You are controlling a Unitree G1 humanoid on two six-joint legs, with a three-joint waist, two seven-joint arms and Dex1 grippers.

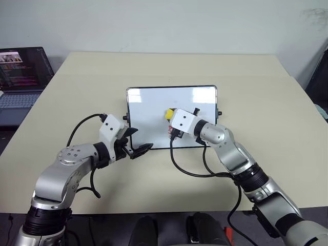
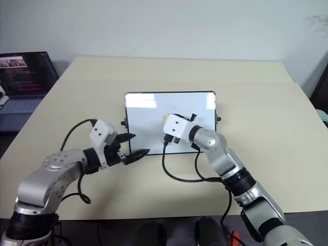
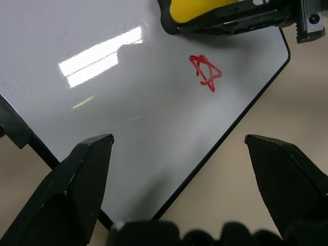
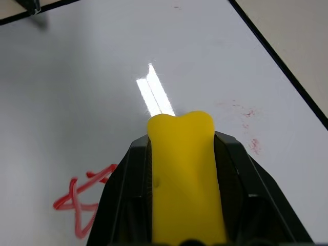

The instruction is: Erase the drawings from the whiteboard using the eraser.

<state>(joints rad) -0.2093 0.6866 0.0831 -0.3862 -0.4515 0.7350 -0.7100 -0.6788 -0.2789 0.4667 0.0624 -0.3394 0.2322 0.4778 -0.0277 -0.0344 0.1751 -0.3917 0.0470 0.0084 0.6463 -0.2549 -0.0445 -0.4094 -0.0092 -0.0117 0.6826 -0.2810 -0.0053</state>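
On a beige table (image 1: 154,72) stands the whiteboard (image 1: 154,110), tilted, thin black frame, small black knobs at both short sides. Over its middle part, toward the near edge, hangs the right gripper (image 4: 179,154), fingers pressed tight on the eraser (image 4: 185,174); yellow block gripped lengthwise between the two black fingers, rounded tip sticking out past them, above the glossy white surface. Cannot tell whether the eraser touches the board. Just beside the eraser, on the board, one of the drawings (image 4: 82,205): a red star-like or triangle-like scribble, whole and sharp. On the other side of the eraser, only a pale red smear and some small red specks (image 4: 251,146) on the white. Near the left near corner of the board, the left gripper (image 1: 137,141), fingers spread wide, nothing between them, one fingertip over the board's near edge, the other over the table just in front of it. From the left wrist camera, the same red scribble close to a rounded corner of the board, the yellow block in its black fingers just beyond. At the far left, beside the table, an open laptop (image 1: 23,77) with a lit screen.
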